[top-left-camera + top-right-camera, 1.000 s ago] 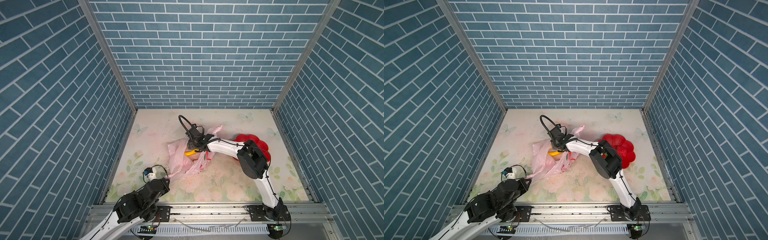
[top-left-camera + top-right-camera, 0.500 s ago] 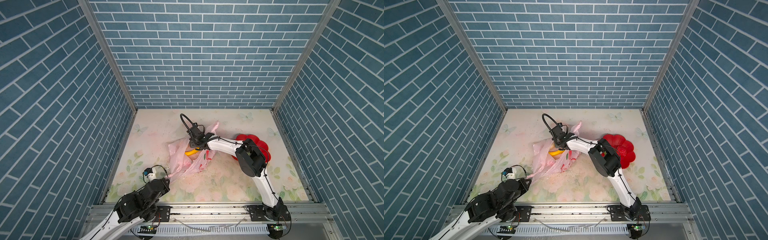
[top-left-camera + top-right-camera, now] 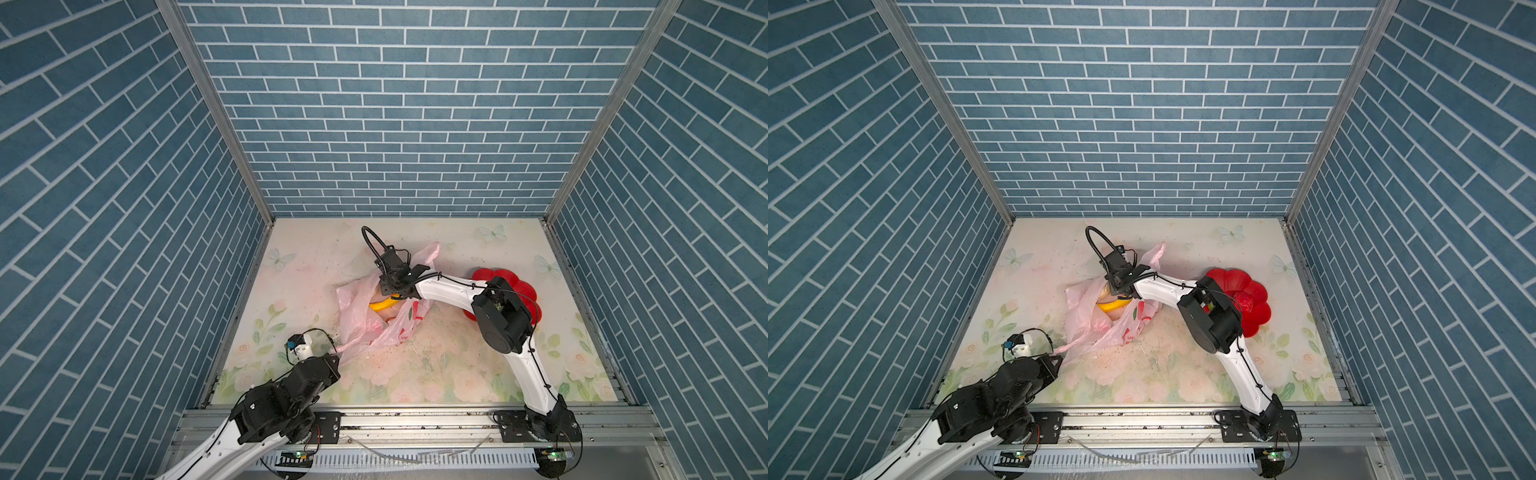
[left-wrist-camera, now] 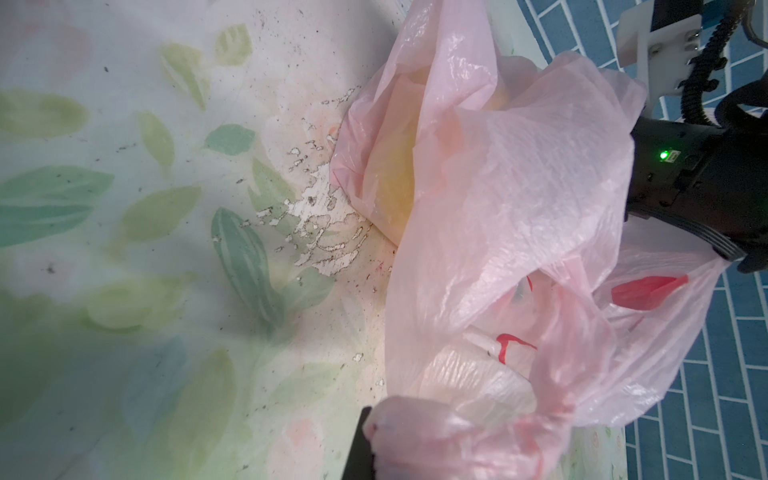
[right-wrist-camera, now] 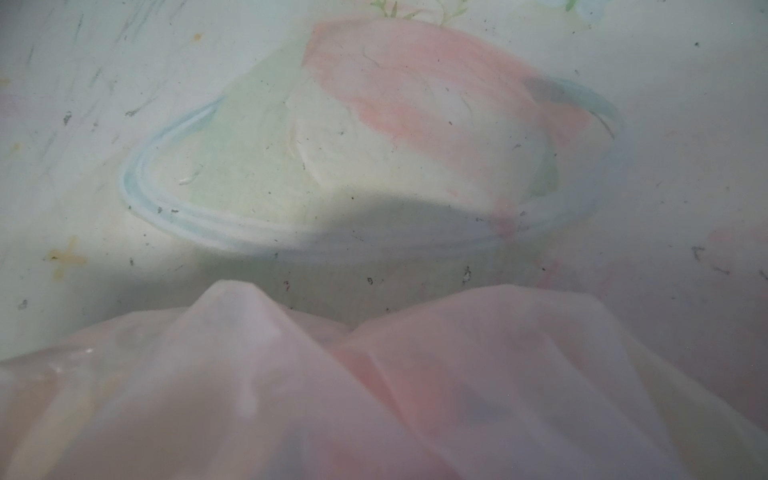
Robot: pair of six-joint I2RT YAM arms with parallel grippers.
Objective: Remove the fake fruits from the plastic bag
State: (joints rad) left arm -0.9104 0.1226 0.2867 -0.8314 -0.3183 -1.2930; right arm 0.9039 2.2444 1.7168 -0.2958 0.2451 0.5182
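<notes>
A red flower-shaped plate (image 3: 505, 277) lies on the pale floral worktop (image 3: 457, 374), partly hidden in both top views. A printed butterfly (image 3: 543, 265) sits just beside the plate, toward the blue brick wall (image 3: 665, 249). A metal rail (image 3: 415, 419) edges the worktop, well apart from the plate. Flaked white scuffs (image 4: 320, 224) mark the print.

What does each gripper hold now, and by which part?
The left gripper holds the plastic bag by its stretched near end. The right gripper is inside the bag's mouth beside the banana; it seems to grip something, but what cannot be told.
</notes>
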